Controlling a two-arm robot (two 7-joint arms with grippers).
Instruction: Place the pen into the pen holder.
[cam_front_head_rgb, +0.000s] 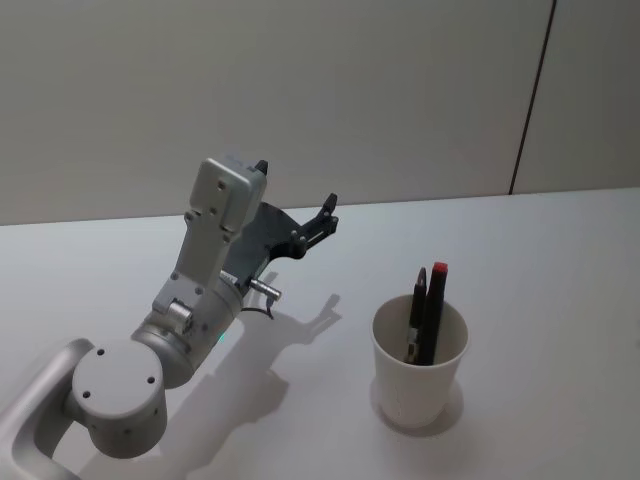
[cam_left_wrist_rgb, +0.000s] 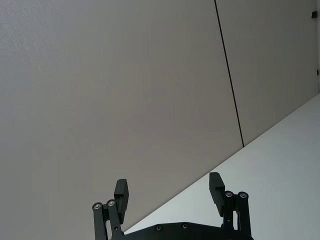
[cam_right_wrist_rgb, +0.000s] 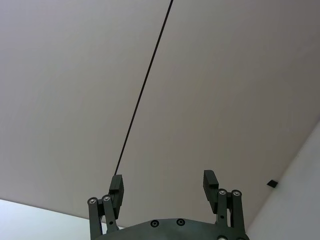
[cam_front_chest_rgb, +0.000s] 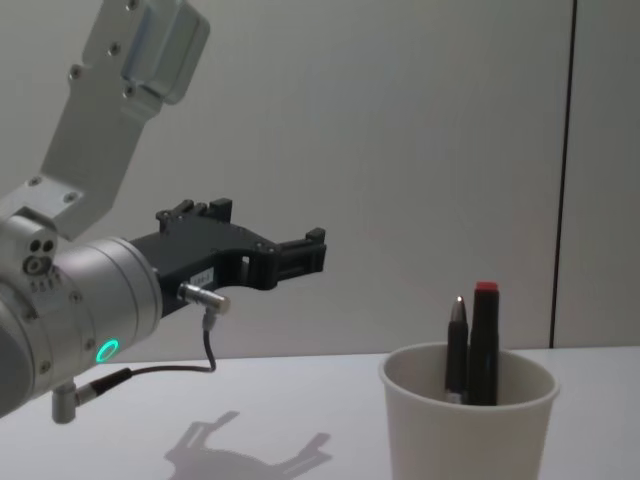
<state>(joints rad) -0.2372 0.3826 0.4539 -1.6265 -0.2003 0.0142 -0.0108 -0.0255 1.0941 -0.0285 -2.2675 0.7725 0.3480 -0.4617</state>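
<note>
The robot's left arm rises over the left part of a white surface (cam_front_head_rgb: 560, 260), its left end effector (cam_front_head_rgb: 296, 200) raised clear of the surface and aimed toward the pale wall (cam_front_head_rgb: 300, 90) behind, its two black fingers spread apart with nothing between them; in the left wrist view the same left end effector (cam_left_wrist_rgb: 170, 192) shows both fingertips (cam_left_wrist_rgb: 122, 194) well apart against the wall. Its shadow lies on the surface beneath it. To the right, well apart from the arm, stands the pen holder (cam_front_head_rgb: 418, 365), a white paper cup upright on the surface, also seen from the side in the chest view (cam_front_chest_rgb: 470, 420). Inside it lean two pens side by side, both poking above the rim: a dark pen (cam_front_head_rgb: 417, 310) with a silver tip on the left and a black pen with a red cap (cam_front_head_rgb: 433, 305) just beside it on the right. The right wrist view shows the right end effector (cam_right_wrist_rgb: 162, 189) released too, fingers parted and empty, facing the wall.
</note>
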